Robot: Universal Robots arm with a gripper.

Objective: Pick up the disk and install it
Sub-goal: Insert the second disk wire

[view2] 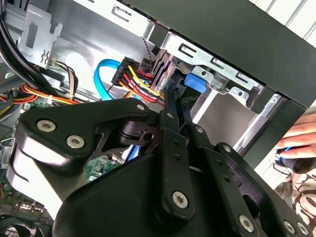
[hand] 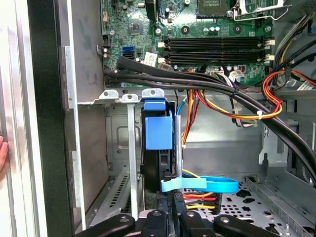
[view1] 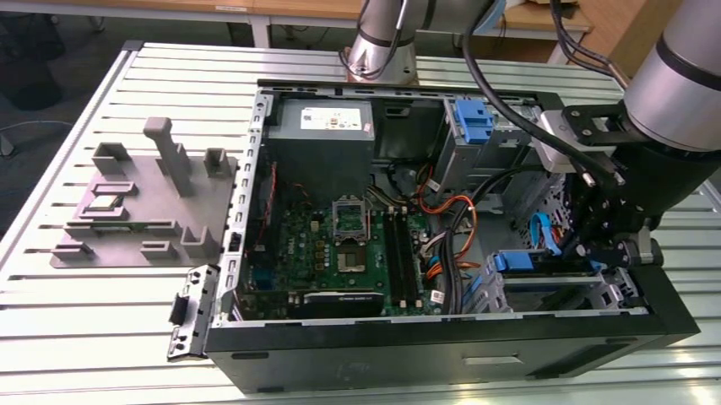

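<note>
The disk (view1: 543, 263) stands on edge in the drive cage at the case's front corner, on the exterior view's right. Its blue bracket (hand: 159, 131) faces the first wrist view, with the silver edge (hand: 178, 143) beside it. My gripper (view1: 588, 246) reaches down into the case just behind the disk. In both wrist views the two black fingers (hand: 176, 210) lie close together, shut, with their tips (view2: 172, 94) at the disk's rear end next to the blue bracket (view2: 195, 81). I cannot tell whether they touch it.
A blue flat cable (hand: 202, 183) and red-yellow wire bundles (view2: 136, 81) crowd the fingertips. The motherboard (view1: 338, 245), power supply (view1: 327, 122) and a second blue caddy (view1: 474, 122) fill the case. A grey fixture (view1: 135, 202) lies on the table. A person's hand (view2: 301, 136) rests outside the case wall.
</note>
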